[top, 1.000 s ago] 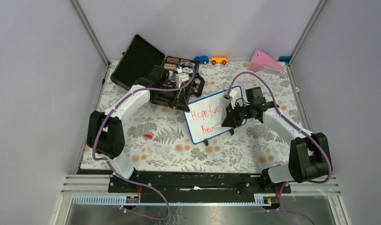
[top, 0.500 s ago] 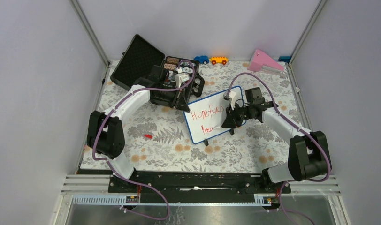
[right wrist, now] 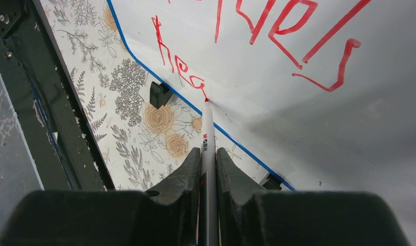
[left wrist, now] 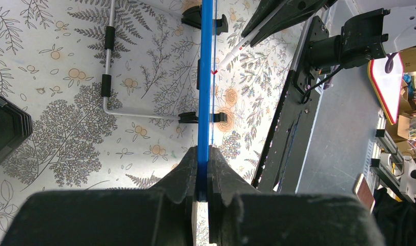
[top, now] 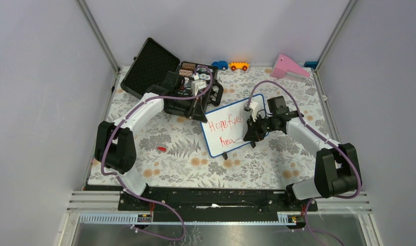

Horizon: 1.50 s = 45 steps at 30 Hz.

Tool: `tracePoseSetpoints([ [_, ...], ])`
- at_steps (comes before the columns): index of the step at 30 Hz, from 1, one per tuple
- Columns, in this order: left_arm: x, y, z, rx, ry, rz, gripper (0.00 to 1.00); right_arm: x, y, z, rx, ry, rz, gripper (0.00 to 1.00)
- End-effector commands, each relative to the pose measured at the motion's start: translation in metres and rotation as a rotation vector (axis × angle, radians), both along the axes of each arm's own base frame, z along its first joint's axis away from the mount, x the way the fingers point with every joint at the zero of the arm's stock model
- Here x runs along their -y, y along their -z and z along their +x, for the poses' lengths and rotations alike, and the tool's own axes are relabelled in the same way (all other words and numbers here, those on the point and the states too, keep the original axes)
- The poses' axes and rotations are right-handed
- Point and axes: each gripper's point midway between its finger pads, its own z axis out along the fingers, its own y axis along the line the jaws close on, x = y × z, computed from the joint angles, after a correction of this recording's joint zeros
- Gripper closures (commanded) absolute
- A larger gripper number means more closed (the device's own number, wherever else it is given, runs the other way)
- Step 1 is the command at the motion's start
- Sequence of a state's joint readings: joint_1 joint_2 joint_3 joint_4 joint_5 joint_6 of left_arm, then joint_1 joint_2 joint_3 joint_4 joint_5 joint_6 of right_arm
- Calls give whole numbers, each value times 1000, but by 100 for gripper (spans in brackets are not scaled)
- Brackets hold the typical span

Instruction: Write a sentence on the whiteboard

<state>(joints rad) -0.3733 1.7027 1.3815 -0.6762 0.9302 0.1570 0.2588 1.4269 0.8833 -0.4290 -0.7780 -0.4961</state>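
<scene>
- Where the table's floral-patterned cloth (top: 170, 146) covered the work surface, a small rectangular whiteboard (top: 219, 134) with rounded corners and a thin blue frame stood near the middle on small black feet, turned at an angle between the two arms.
- An open black hard-shell case (top: 152, 66) with a foam-lined lid lay at the far left, behind the whiteboard.
- The left gripper (left wrist: 202, 177) was pressed together on the whiteboard's blue edge at its upper left corner. In the left wrist view the board ran edge-on away from the fingers.
- The right gripper (right wrist: 208, 154) was clamped on a slim white marker pen (right wrist: 208, 128), which pointed at the board's face.
- A pink wedge-shaped block (top: 288, 66) sat at the far right corner.
- The red handwritten sentence (top: 226, 125) ran in two lines: the upper read "Hope fuels", the lower only "hea".
- The marker's red tip touched the board just after that last letter, close to the lower frame.
- A blue toy car (top: 220, 65) and an orange toy car (top: 238, 65) stood side by side at the far edge.
- A small red piece (top: 161, 148) lay on the cloth, left of the board.
</scene>
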Motion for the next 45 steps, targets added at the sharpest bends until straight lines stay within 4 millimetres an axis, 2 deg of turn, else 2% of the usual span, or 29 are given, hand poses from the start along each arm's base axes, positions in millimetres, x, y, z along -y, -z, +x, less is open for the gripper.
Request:
tracePoseSetpoints([
  [1,4,-1,-4,50,25,15,100,3,-15,14,76,-4,-13,100],
  [8,4,-2,-3,52,25,14,100,-5,-39,-4,54,-62,72,100],
  [18,4,-2,-4,54,27,12,100,10,-39,9,47,-9,83,100],
  [45,3,-3,-4,54,26,13,100,-2,-32,15,39,-32,82,100],
])
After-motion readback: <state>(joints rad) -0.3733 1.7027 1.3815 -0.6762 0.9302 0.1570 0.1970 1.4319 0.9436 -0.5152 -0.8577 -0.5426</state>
